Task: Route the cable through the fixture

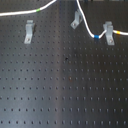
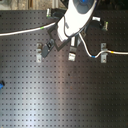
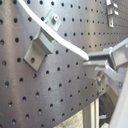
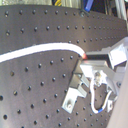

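Observation:
The white cable (image 1: 85, 24) runs in from the first exterior view's left past a green band (image 1: 37, 10) and leaves at the top edge. It returns past the middle clip (image 1: 76, 20), a blue band (image 1: 95, 36), the right clip (image 1: 107, 32) and a yellow band (image 1: 118, 32). The left clip (image 1: 29, 31) holds nothing. My gripper (image 3: 92, 60) is shut on the cable (image 3: 65, 42), which crosses a grey clip (image 3: 42, 45) in the first wrist view. The second wrist view shows the cable (image 4: 40, 50) ending in my gripper (image 4: 90, 59) above a clip (image 4: 75, 90). My arm (image 2: 75, 17) hides the grip in the second exterior view.
The black perforated board (image 1: 65, 85) fills both exterior views. Two more grey clips (image 2: 50, 12) (image 2: 102, 22) stand at the board's far edge in the second exterior view. A small blue object (image 2: 1, 84) lies at the second exterior view's left edge.

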